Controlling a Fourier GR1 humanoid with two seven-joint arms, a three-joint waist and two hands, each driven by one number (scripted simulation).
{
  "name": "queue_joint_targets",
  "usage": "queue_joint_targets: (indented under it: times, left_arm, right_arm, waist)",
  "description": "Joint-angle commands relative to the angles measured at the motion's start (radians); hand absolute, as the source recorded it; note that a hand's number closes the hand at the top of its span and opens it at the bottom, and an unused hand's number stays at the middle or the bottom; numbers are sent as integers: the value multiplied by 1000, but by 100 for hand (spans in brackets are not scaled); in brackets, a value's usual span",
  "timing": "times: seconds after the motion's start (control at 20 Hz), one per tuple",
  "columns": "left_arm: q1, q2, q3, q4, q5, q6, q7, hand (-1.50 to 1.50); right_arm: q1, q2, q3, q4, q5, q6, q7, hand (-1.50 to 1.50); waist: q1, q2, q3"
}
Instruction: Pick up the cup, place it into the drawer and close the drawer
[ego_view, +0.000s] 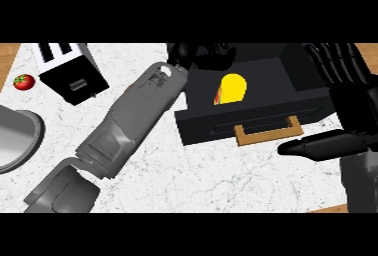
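Note:
The yellow cup (234, 89) lies inside the open black drawer (251, 122), which has a tan handle (269, 133) on its front. My left hand (201, 55) hovers over the drawer's back left part. Its fingers are relaxed and hold nothing, and the cup sits apart from them. The left forearm (125, 125) crosses the counter diagonally from the lower left. My right hand (341, 67) stands open along the drawer's right side. Its fingers point away from me and its thumb (321, 145) lies near the drawer's front right corner.
A black and white toaster-like box (70, 70) stands at the back left, with a red tomato (23, 81) to its left. A grey metal bowl (16, 140) sits at the left edge. White marble counter (221, 180) stretches in front of the drawer.

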Motion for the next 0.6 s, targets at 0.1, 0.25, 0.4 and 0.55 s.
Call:
queue_joint_targets:
  times: [0.1, 0.25, 0.4, 0.55]
  left_arm:
    - [64, 0, -20, -25, 83, 0, -75, -150]
    - [54, 0, 12, -58, 157, -2, -89, -150]
    - [42, 0, 27, -109, 222, -20, -132, -150]
    - [75, 0, 46, -125, 274, -32, -221, -150]
  right_arm:
    - [-41, 19, 49, 13, -22, 35, 3, -150]
    - [-37, 22, 87, 9, -122, 133, 17, -150]
    - [-39, 17, 139, 10, -177, 229, -1, 150]
    - [-39, -1, 201, 10, -222, 300, 68, 150]
  waist:
    - [-30, 12, -1]
    - [-48, 10, -1]
    - [-53, 7, -1]
    - [-19, 0, -3]
